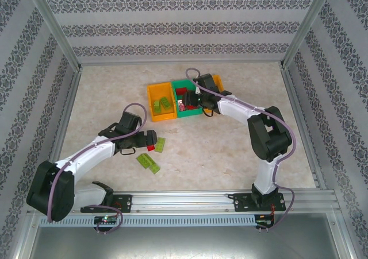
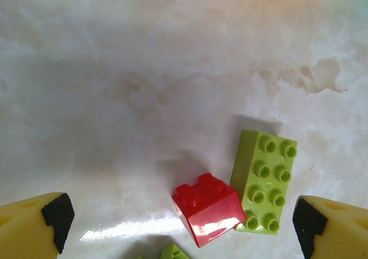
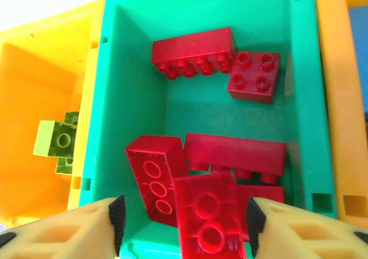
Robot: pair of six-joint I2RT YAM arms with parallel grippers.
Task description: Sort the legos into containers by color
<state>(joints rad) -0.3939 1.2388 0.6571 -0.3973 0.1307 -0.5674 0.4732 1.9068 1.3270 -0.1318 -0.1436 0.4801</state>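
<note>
Right wrist view: right fingers [image 3: 86, 227] parted, loose around a red studded plastic brick [image 3: 207, 219] lying in the green rectangular plastic bin [image 3: 132, 69], so lift straight; wide-open, empty left fingers [image 2: 34, 227] straddle a second red brick [image 2: 208, 207] on the table [image 2: 144, 69].

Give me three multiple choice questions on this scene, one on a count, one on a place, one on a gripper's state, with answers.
1. How many loose bricks lie on the table? A. one B. four C. six
2. The right gripper hangs over: A. the loose bricks B. the green bin C. bare table
3. The left gripper is: A. open B. shut on a brick C. shut empty
Answers: B, one red and three green show from above; B, its camera looks down into that bin; A, its fingers stand wide apart.
</note>
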